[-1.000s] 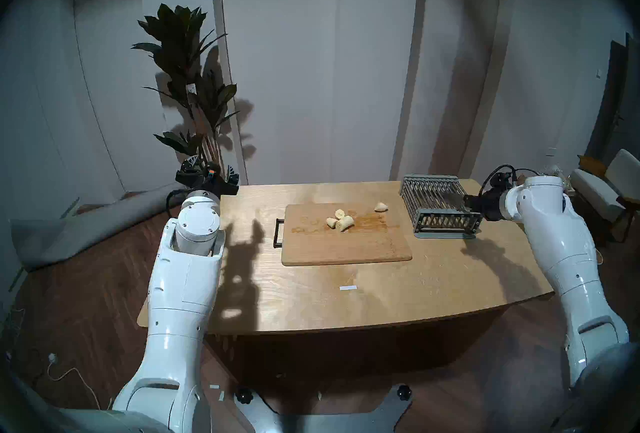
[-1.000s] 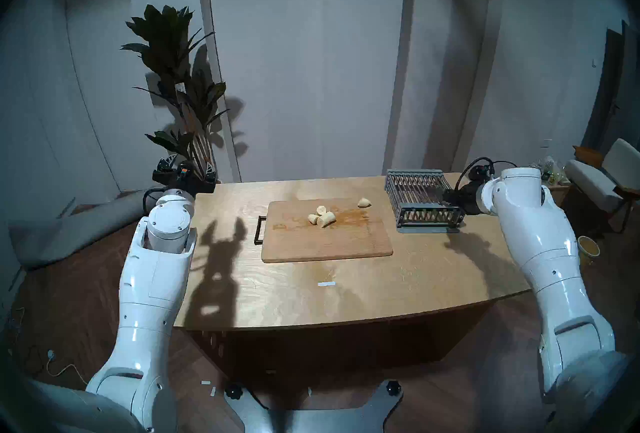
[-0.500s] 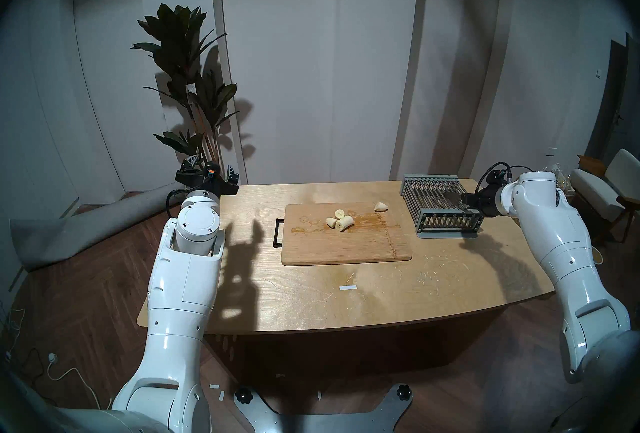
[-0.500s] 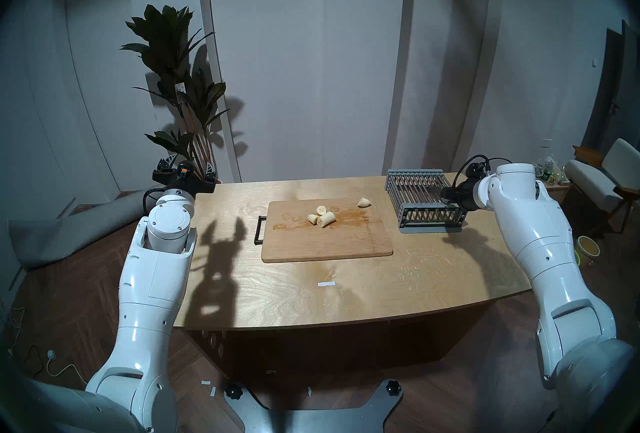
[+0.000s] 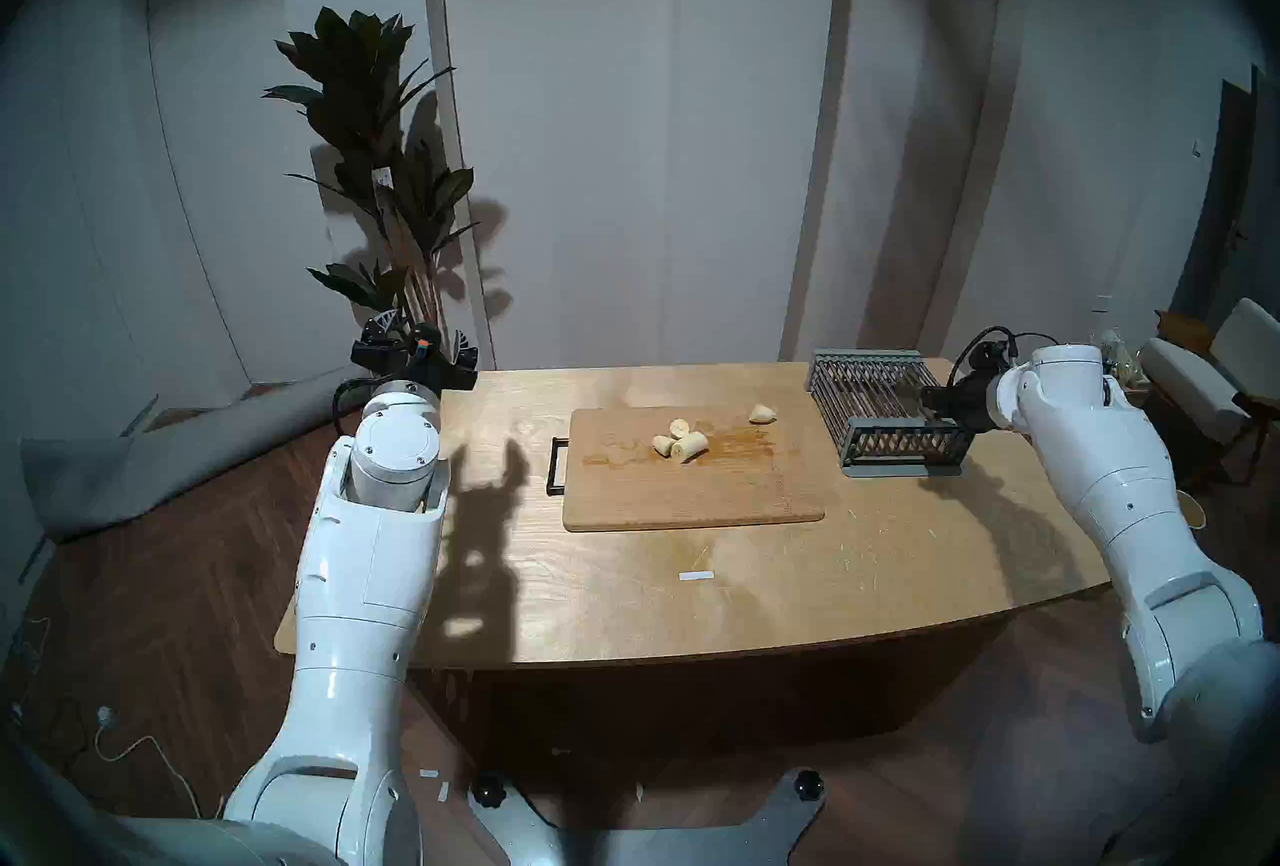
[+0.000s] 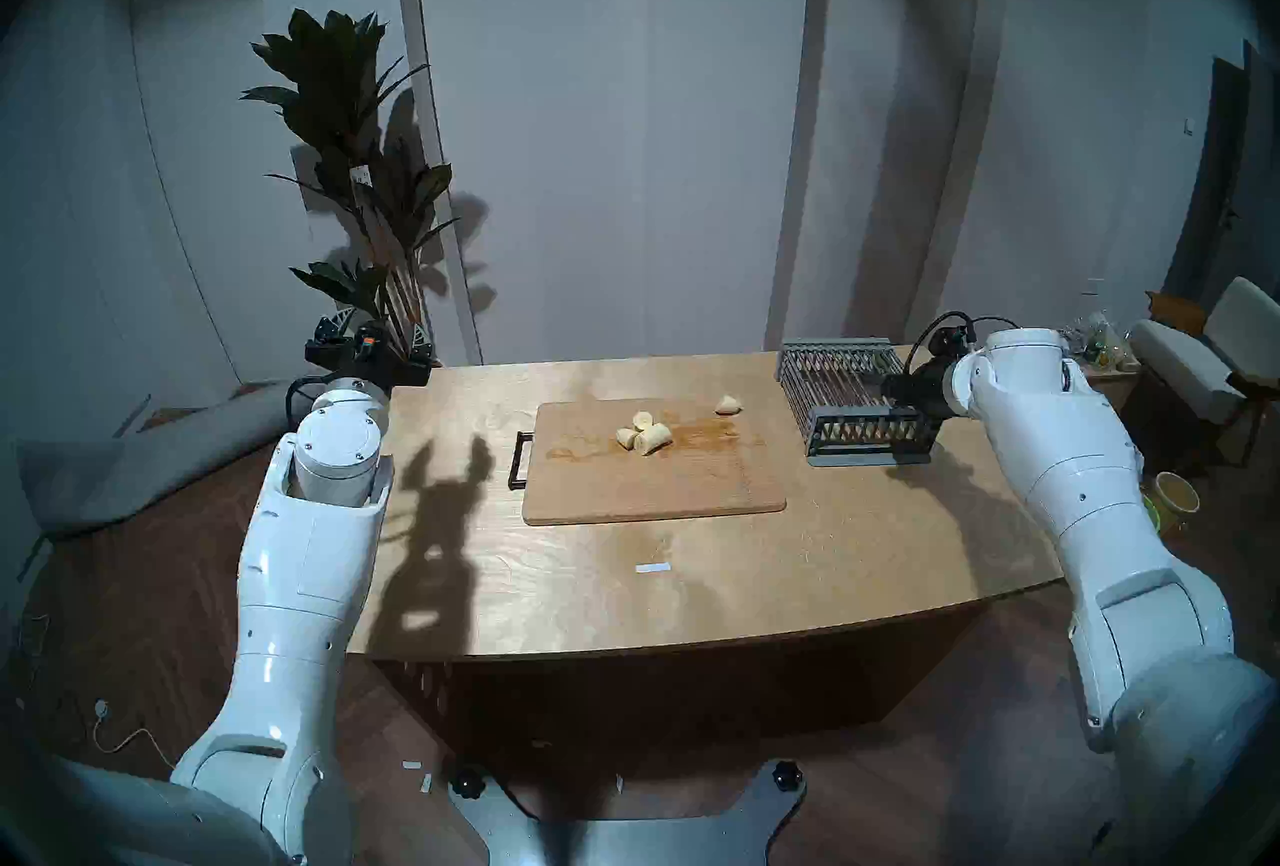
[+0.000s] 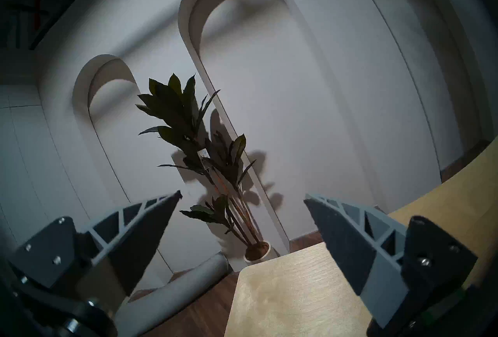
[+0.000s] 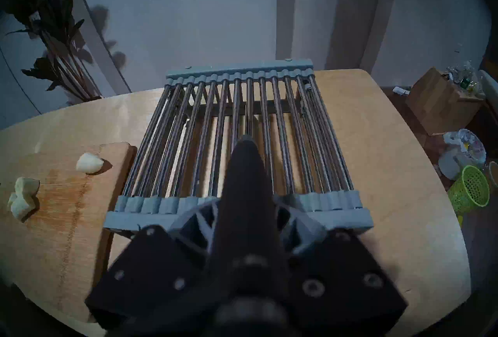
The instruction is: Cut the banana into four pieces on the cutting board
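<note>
Head view shows the banana [image 5: 681,443] already in four pieces on the board [image 5: 692,490]: three clustered touching near the middle of the far half, a fourth [image 5: 762,413] apart near the far right corner. By my judgement the cutting is complete, which accounts for both arms standing clear of the board. Right gripper [image 8: 244,145] is partly closed, its fingers gripping a long dark object between them, angled down over the near edge of the rack [image 8: 237,126] at the table's [image 5: 762,587] right side; whether a knife lies among the bars cannot be told. Left gripper [image 7: 242,197] is spread wide and empty, level, parked off the table's left far corner facing the plant [image 7: 204,155], evidently kept out of the way. Brown stains on the board mark where the work was done.
</note>
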{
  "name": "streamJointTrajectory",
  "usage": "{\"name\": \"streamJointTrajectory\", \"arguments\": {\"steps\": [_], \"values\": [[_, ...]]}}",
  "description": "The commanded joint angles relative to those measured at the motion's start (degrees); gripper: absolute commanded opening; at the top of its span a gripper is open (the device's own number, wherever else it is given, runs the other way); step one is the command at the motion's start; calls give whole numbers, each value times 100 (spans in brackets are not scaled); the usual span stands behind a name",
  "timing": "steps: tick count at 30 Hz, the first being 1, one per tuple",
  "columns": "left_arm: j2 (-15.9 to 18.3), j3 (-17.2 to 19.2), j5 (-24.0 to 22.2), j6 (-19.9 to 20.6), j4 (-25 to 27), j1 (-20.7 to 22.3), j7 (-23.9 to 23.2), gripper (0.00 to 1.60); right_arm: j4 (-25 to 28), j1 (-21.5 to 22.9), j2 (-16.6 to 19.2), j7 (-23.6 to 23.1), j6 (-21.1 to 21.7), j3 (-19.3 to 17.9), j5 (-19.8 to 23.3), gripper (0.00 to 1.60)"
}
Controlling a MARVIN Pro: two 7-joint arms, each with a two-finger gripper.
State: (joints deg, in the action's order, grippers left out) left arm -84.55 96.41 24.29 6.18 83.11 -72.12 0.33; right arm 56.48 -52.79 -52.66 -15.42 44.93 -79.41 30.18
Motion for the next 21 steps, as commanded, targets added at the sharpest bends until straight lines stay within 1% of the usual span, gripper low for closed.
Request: {"name": "streamJointTrajectory", "arguments": {"steps": [1, 5, 7, 8, 9, 10, 11, 12, 13, 19, 21], "values": [[8, -9, -13, -27, 134, 141, -6, 160, -22, 307, -23, -145, -220, 9, -4, 0], [11, -11, -16, -26, 135, 140, -5, 160, 25, 215, 12, -220, -234, 16, -2, 0], [12, -12, -17, -26, 135, 140, -4, 160, 151, 125, 49, -268, -232, -37, 36, 36], [12, -13, -18, -26, 135, 140, -4, 160, 200, 97, 62, -275, -213, -50, 41, 21], [13, -13, -19, -25, 135, 140, -3, 160, 240, 73, 70, -282, -201, -62, 45, 21], [14, -14, -20, -25, 135, 140, -3, 160, 287, 43, 82, -293, -181, -73, 46, 25], [14, -15, -20, -25, 135, 140, -3, 160, 335, 27, 89, -254, -120, -74, 37, 44], [15, -15, -21, -24, 136, 140, -3, 160, 363, -7, 86, -257, -99, -118, 78, 72], [15, -16, -22, -24, 136, 140, -2, 160, 434, -54, 106, -234, -74, -139, 84, 160], [19, -19, -27, -23, 136, 139, 0, 160, 894, -365, 215, -125, 136, -328, 178, 160], [20, -20, -28, -22, 136, 139, 1, 160, 967, -442, 238, -115, 151, -396, 209, 160]]}}
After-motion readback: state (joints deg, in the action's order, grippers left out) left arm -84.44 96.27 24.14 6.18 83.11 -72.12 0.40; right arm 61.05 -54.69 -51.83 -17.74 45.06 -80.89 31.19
